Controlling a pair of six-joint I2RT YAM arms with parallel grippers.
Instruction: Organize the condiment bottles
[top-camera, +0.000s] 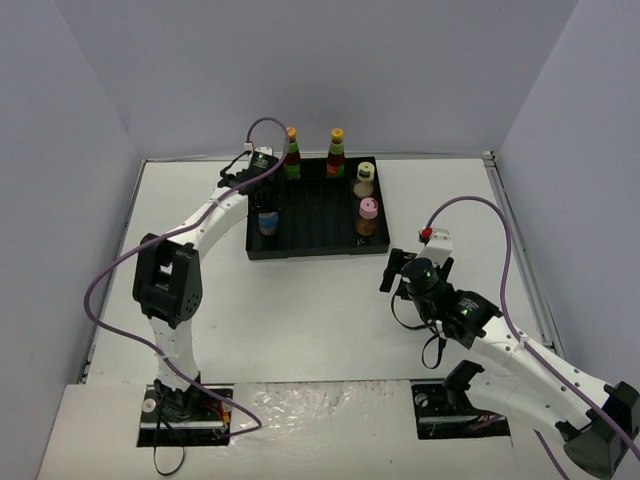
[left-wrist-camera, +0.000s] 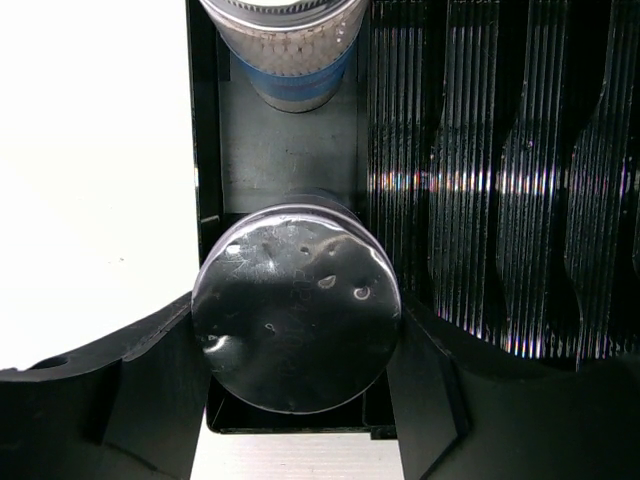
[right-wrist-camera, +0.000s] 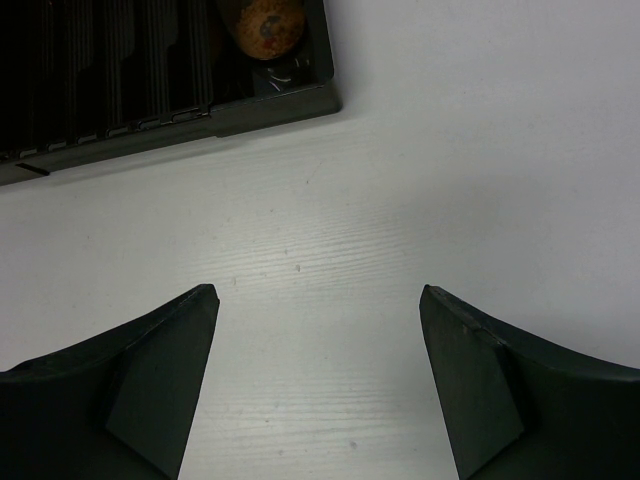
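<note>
1. Six little bottles stand in one black tray (top-camera: 310, 251) on the white bench (top-camera: 300, 310).
2. Two are slim bottles with orange caps. One slim bottle (top-camera: 291, 155) and its twin (top-camera: 336, 152) stand at the far edge of the tray.
3. One cream bottle (top-camera: 364, 180) with a yellow cap stands on the right side. One pink-capped bottle (top-camera: 368, 215) stands just nearer than it.
4. Two are silver-capped jars. They stand in the lane by the tray's left wall, one behind the other.
5. The left hand (left-wrist-camera: 298, 330) is over one jar (left-wrist-camera: 296, 300). A finger sits close on each side of its cap. I cannot tell if the hand squeezes it or is loose. The second jar (left-wrist-camera: 290, 50) is just beside it.
6. The right hand (right-wrist-camera: 318, 295) is wide open and holds nothing. It hangs over the bench by the tray's near right corner.
</note>
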